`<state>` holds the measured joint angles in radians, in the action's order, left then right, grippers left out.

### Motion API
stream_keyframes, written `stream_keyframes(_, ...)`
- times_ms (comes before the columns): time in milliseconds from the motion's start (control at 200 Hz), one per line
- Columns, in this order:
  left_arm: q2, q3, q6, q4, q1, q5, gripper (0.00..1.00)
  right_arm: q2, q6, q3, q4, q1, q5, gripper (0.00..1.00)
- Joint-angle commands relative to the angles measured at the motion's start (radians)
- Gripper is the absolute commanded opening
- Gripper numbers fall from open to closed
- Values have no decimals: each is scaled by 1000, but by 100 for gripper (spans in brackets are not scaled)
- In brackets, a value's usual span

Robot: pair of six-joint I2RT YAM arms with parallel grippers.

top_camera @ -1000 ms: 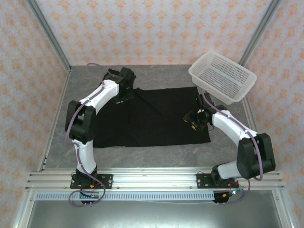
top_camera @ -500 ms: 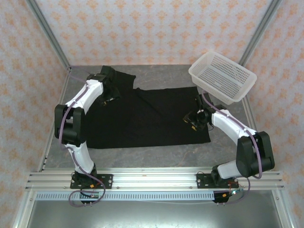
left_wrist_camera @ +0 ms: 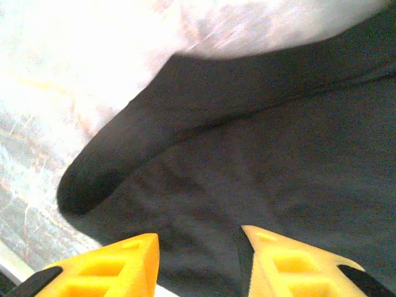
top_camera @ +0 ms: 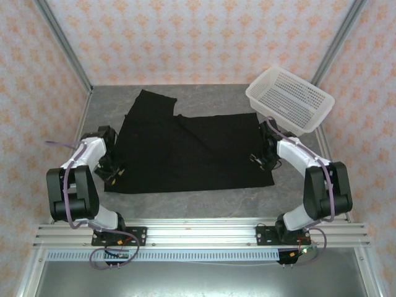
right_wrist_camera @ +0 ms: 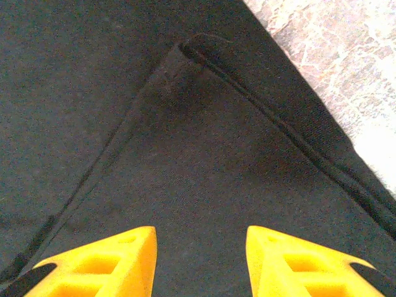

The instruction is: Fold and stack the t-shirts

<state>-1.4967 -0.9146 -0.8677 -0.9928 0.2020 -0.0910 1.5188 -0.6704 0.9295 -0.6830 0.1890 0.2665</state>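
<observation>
The left jaws are standing parted and released, their yellow plastic fingers [left_wrist_camera: 117, 266] gripping nothing. The shirt [left_wrist_camera: 260, 154] is lying just beyond and beneath the gap between them. Ahead and to the left of these jaws the cloth is ending in a rounded, slightly raised fold. Past that fold the mottled grey worktop [left_wrist_camera: 28, 207] is showing, partly washed out by glare.

The right jaws are likewise standing apart and empty, their yellow fingers [right_wrist_camera: 111, 260] poised over the shirt; I cannot tell whether they are touching it. Straight ahead of the gap a stitched seam is running off diagonally to the right and a fainter crease is slanting to the left, the two meeting at a point. To the right of the seam a hemmed band is bordering the stone-patterned worktop.

From above, the shirt is lying spread flat between the two sets of jaws, with the left jaws at its left edge near the near corner and the right jaws at its right edge. The fabric is soft, matte and plain black, roughly rectangular, with one sleeve reaching out beyond the left jaws. Beyond the right jaws a white perforated plastic basket [top_camera: 289, 99] is sitting by the shirt's far right corner.
</observation>
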Motion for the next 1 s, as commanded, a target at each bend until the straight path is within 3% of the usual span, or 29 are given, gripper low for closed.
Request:
stream_keyframes(0,15,42,-93,19,7,-14,40,41,4,22,-55,-2,-44,42)
stream_keyframes(190,-54,116,-194,44,30,61,31,106,-30,22,-97,-19,-86,41)
stream_keyframes(370,55,261,-336,45,100,78,18,123,-55,10,-141,-26,-98,40)
stream_keyframes(515,80,263,-332,22,130,98,18,123,-75,-19,-160,-26,-85,40)
stream_keyframes(736,163,128,-298,-73,131,170,21,25,-115,-34,-225,-26,-98,40)
stream_keyframes(861,149,1,-260,-89,51,168,23,-62,-133,-7,-246,-23,-126,42)
stream_keyframes(991,62,-101,-226,-27,-81,92,24,-89,-120,21,-211,-23,-136,43)
